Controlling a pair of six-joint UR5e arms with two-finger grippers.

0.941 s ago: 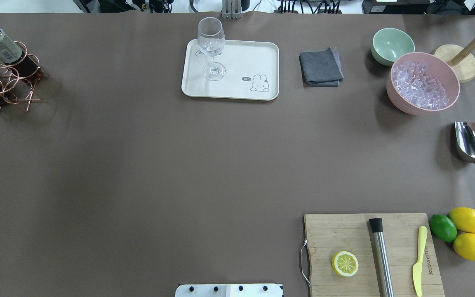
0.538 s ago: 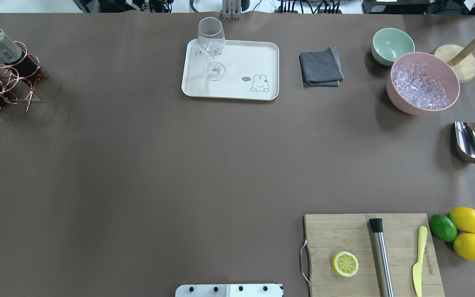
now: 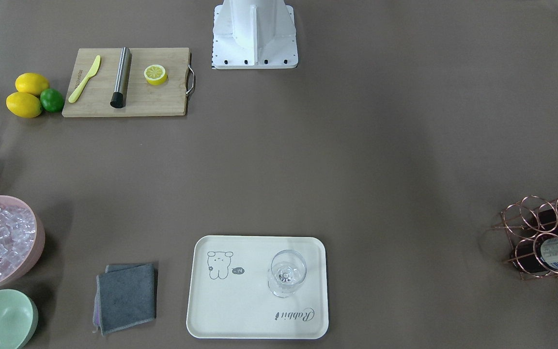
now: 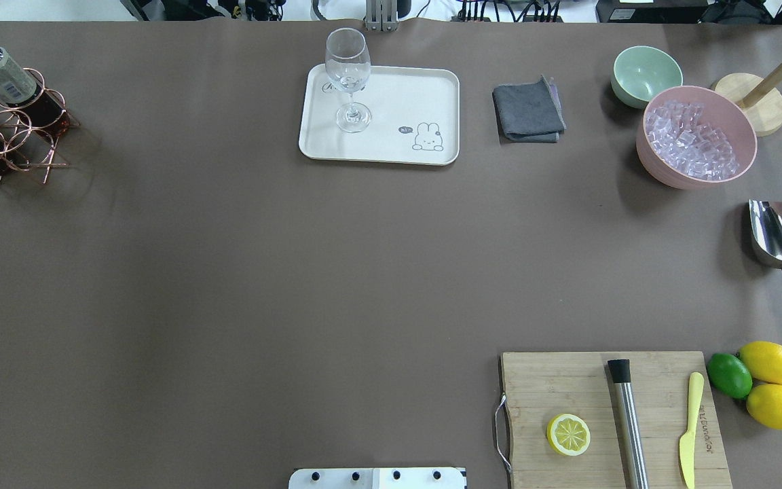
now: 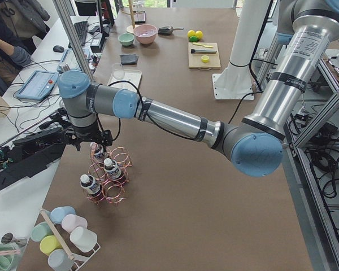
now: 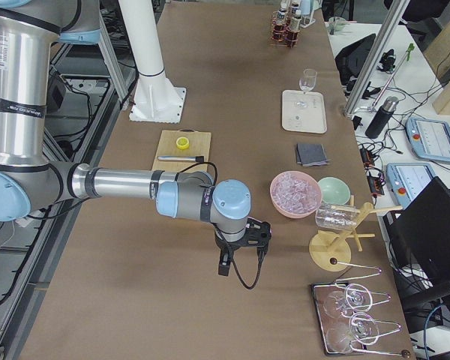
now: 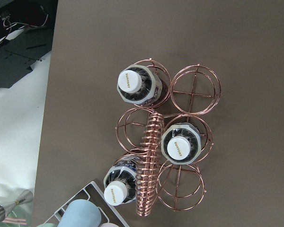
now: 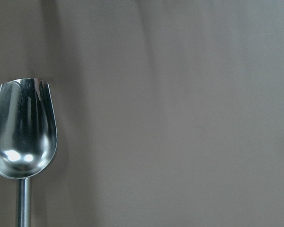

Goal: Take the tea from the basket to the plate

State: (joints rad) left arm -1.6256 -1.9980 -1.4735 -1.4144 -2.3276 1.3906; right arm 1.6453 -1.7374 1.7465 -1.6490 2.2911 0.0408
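The copper wire basket (image 7: 149,156) stands at the table's far left edge (image 4: 14,129) and holds three white-capped bottles of dark drink. One bottle (image 4: 4,75) has a pale label. Two show pale labels too, one by the handle (image 7: 180,144) and one at the basket's end (image 7: 118,187); I cannot tell which is the tea. The cream plate (image 4: 425,95) lies at the back middle. My left gripper (image 5: 96,144) hangs just above the basket; it is open. My right gripper (image 6: 240,241) hangs low over the table; it is open.
A wine glass (image 4: 350,81) stands on the plate's left part. Right of it lie a grey cloth (image 4: 528,110), a mint bowl (image 4: 645,75) and a pink bowl of ice (image 4: 696,136). A steel scoop (image 4: 778,238), a cutting board (image 4: 608,414) and citrus fruit (image 4: 768,384) sit at the right.
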